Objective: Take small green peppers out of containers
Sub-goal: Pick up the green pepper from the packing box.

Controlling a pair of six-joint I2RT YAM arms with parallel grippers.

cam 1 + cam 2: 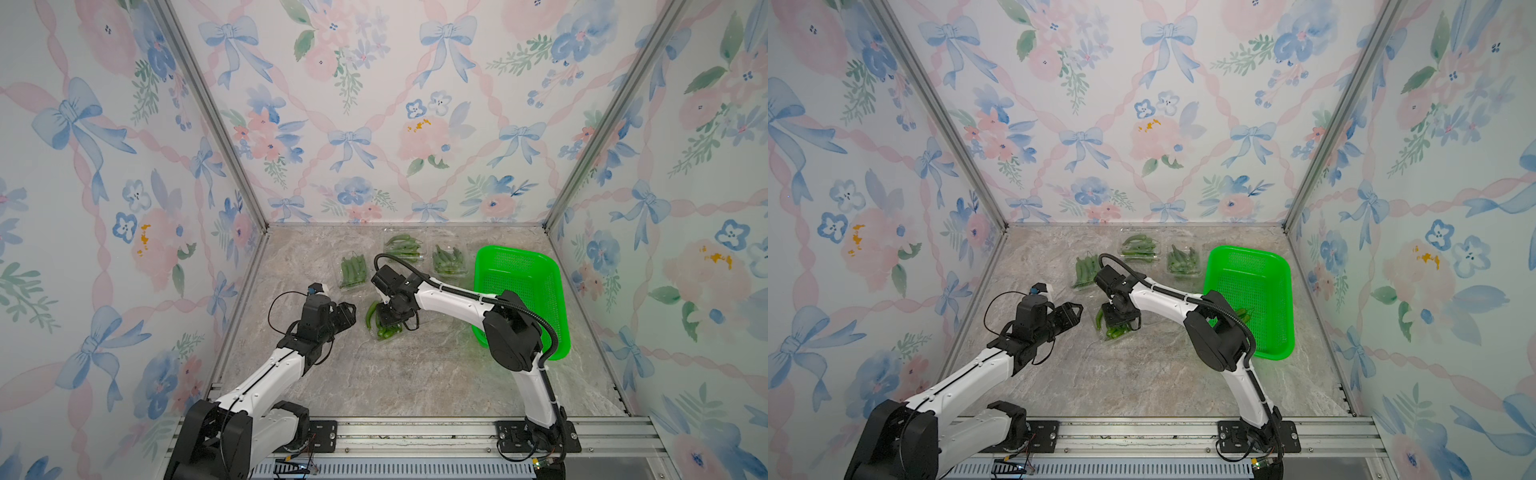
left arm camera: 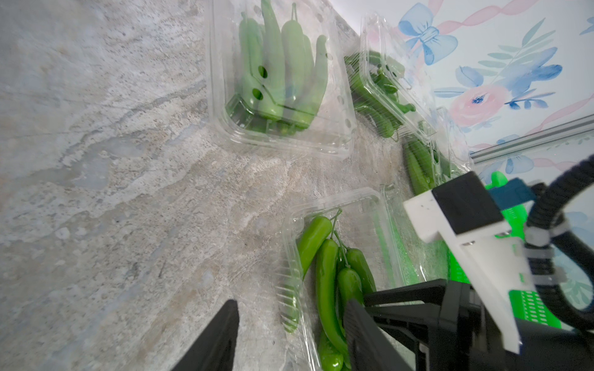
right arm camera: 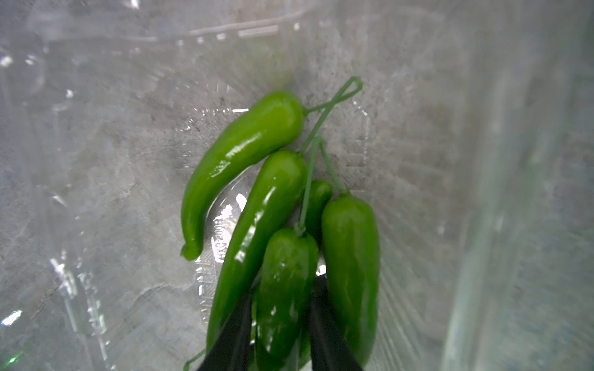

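The right gripper (image 3: 283, 290) reaches down into the nearest container (image 3: 244, 32). Its two black fingers (image 3: 238, 327) are narrowed to either side of a short pepper (image 3: 286, 253). They sit at its flanks, but I cannot tell whether they already pinch it.

The likeliest trouble starts right there. The skin is glossy and rounded, so a squeeze on the belly may squirt the pepper forward out of the jaws.

A long pepper (image 3: 254, 218) lies against the outer face of one finger and a plump pepper (image 3: 350, 257) against the other. Either could be dragged along or wedged. Just ahead of the fingertips the thin stems (image 3: 309, 180) cross one another, so a lift may bring up a tangled neighbour and drop it on the table (image 1: 374, 382).

The container is thin clear plastic with nothing holding it down, so it may rise with the pull. The left gripper (image 1: 351, 313) hangs near it, about half open and empty.

The peppers by the fingers are bright mid-green, smooth and tapering, with white highlights. Farthest ahead, the curved pepper (image 3: 231, 160) hooks at its tip.

Well beyond the tool, three more containers (image 2: 289, 146) hold slender peppers (image 2: 289, 70) packed side by side, duller through the plastic. Back along the arm stands the green basket (image 1: 519, 270).
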